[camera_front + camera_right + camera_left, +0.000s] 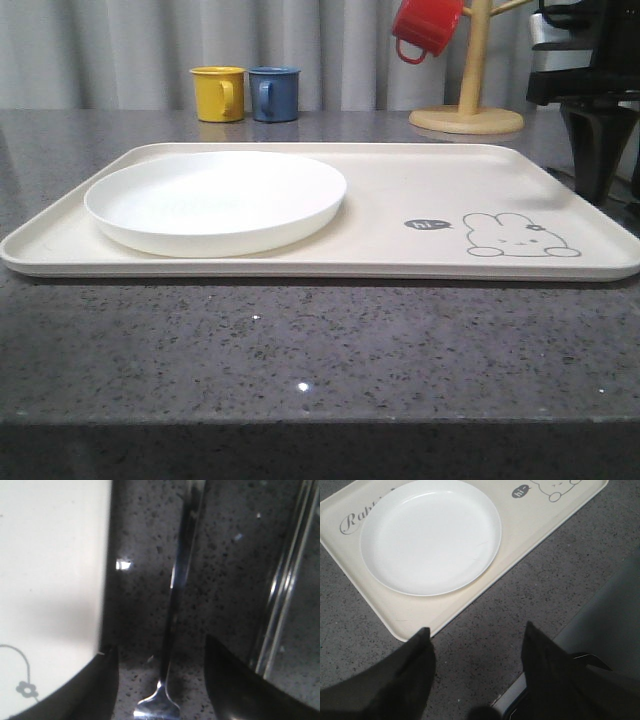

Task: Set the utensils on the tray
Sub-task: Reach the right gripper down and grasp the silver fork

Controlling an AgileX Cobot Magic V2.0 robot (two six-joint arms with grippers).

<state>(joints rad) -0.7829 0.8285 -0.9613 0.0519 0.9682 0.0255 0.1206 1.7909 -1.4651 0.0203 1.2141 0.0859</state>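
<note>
A dark speckled stone bench (300, 340) carries the cream tray (400, 205), with a round white plate (215, 200) on its left half. Pale curtains (120, 50) hang behind a yellow mug (218, 93), a blue mug (274, 93) and a wooden mug tree (468, 70). The left pincer (476, 652) hangs open beside the tray's corner. The right pincer (161, 675) is spread open astride the fork (175, 605), which lies on the bench beside the tray; the chopsticks (282, 590) lie just beyond it.

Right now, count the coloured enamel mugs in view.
3: the yellow mug and blue mug side by side behind the cream tray; the red mug hanging on the wooden stand.
</note>
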